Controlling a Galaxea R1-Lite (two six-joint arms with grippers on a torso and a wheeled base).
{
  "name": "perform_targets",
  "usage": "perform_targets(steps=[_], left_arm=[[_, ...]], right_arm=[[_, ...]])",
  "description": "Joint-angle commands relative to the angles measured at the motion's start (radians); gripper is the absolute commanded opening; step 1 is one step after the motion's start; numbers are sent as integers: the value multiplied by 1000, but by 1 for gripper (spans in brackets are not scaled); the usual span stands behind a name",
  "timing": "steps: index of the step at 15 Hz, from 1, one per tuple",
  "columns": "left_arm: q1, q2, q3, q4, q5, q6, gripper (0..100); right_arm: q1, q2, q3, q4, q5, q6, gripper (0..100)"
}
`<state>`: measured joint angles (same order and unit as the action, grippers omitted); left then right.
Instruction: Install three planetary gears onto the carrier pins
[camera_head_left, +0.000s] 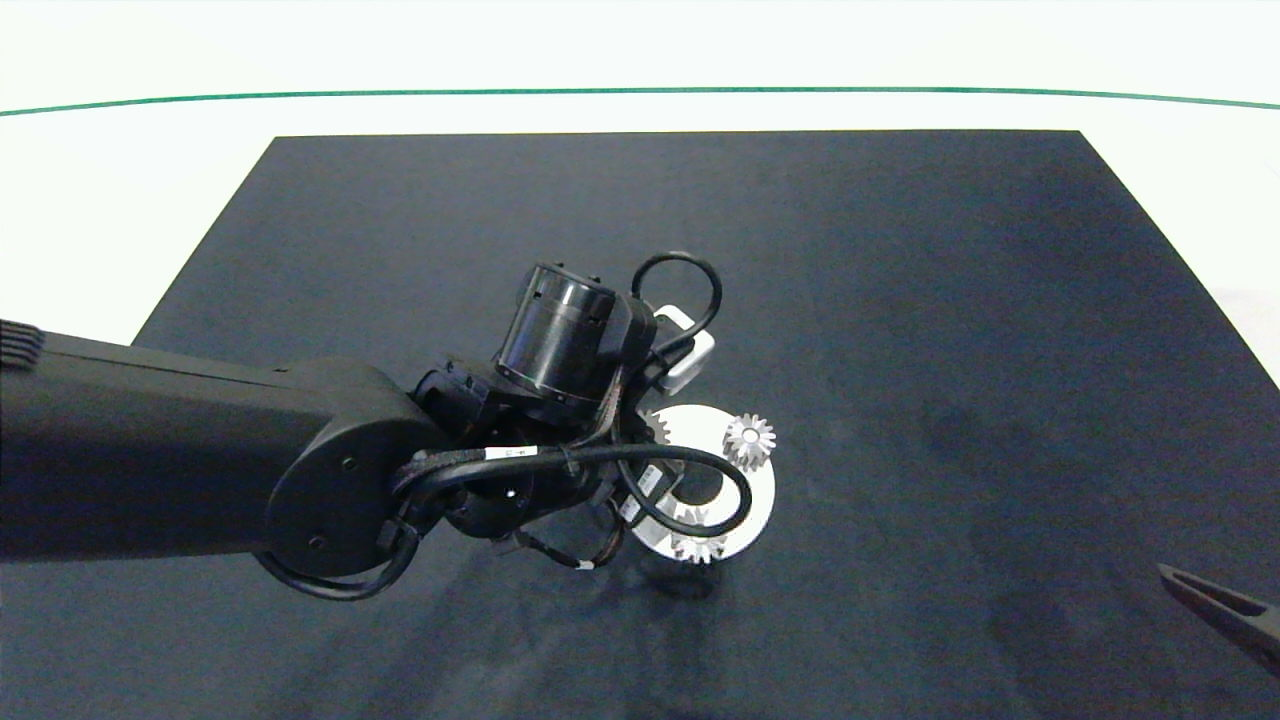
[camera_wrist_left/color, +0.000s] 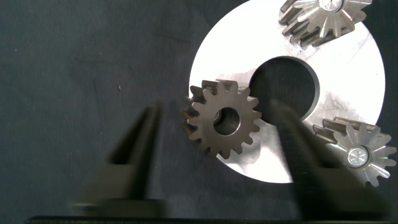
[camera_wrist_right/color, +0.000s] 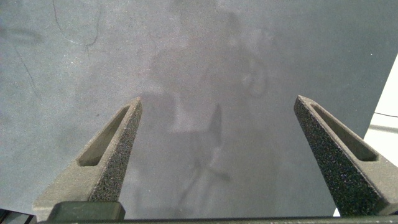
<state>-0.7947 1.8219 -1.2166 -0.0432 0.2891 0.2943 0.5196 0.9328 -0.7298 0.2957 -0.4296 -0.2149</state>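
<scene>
Left gripper (camera_wrist_left/color: 217, 162) hovers, jaws spread either side of the third planetary gear (camera_wrist_left/color: 224, 121), which sits at the white disc (camera_wrist_left/color: 348, 93) edge, apparently unseated; a nudge could tip it off. Two gears look pinned. Right gripper (camera_wrist_right/color: 217, 162) idles, spread

The left arm (camera_head_left: 300, 470) hides the third planetary gear (camera_wrist_left/color: 222, 121) overhead.

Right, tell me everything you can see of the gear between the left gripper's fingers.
The gear is small, silver-grey metal with straight teeth and a round centre hole. It lies flat at the white disc's edge, partly overhanging the dark mat. The open left gripper straddles it without touching. No pin shows through its hole.
</scene>
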Motion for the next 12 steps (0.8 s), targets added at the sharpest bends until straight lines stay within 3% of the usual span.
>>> perform_targets(steps=[1,4,9,12], left_arm=[[0,-6,-4,-4,4,2,100],[2,-13,-12,-1,4,5,100],[32,-56,-101,89,4,49,100],[52,-62,-109,94,-2,60,100]], right_arm=[[2,3,0,2,-1,-1,100],[2,3,1,2,-1,-1,100],[2,3,1,2,-3,-1,100],[2,1,1,2,-1,-1,100]])
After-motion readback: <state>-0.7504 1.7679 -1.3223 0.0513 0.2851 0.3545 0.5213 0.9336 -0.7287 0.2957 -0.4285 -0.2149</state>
